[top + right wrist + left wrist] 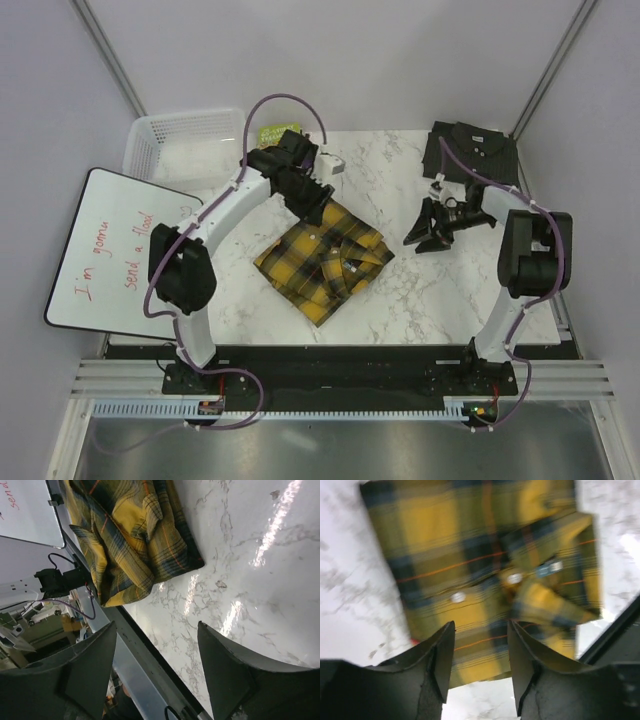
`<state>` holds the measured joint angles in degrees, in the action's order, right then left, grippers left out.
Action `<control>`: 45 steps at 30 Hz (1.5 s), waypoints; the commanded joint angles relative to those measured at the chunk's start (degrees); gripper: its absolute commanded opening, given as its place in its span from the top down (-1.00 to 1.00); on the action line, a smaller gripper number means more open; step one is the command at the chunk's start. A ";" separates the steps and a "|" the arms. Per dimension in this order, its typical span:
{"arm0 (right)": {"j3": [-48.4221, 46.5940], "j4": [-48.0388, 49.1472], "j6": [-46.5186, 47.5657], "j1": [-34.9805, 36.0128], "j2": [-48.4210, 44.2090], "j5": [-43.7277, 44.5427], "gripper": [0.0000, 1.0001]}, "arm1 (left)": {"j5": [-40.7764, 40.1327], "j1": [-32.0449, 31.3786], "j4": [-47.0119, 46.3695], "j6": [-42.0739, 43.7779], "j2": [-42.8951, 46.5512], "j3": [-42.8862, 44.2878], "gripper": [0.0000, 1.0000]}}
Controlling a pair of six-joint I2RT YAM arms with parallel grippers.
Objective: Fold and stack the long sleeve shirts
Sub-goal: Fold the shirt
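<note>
At the far left a whiteboard with red handwriting leans off the table's edge, and behind it a white mesh basket sits at the far left corner. Just right of the basket a small green packet is half hidden by the left arm, which arcs over the table's left side. The left claw hangs over the far corner of the plaid shirt. In the blurred wrist view its fingers stand moderately apart with nothing between them, and the cloth, two white buttons and the collar lie below. Whether the tips touch the cloth cannot be told. The yellow-and-black shirt lies folded, set diagonally near the middle of the marble table, with bare stone around it. To its right, apart from it, the right claw points down and left over bare marble, its jaws spread wide and holding nothing. Its own camera shows the plaid shirt beyond the fingers. At the far right corner the charcoal shirt lies folded with its collar showing. The right arm's purple cable crosses over it, and the arm's joint covers its near right edge.
</note>
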<state>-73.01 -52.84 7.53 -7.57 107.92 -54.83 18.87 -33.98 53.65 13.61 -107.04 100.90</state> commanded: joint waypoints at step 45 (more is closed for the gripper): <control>-13.77 -2.71 4.95 4.06 -9.72 7.99 -0.62 | 3.02 4.88 -9.53 19.09 0.71 -17.51 -0.15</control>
<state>-97.41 -47.27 7.49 -5.17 102.61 -43.53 30.72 -28.34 43.18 25.71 -100.36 80.49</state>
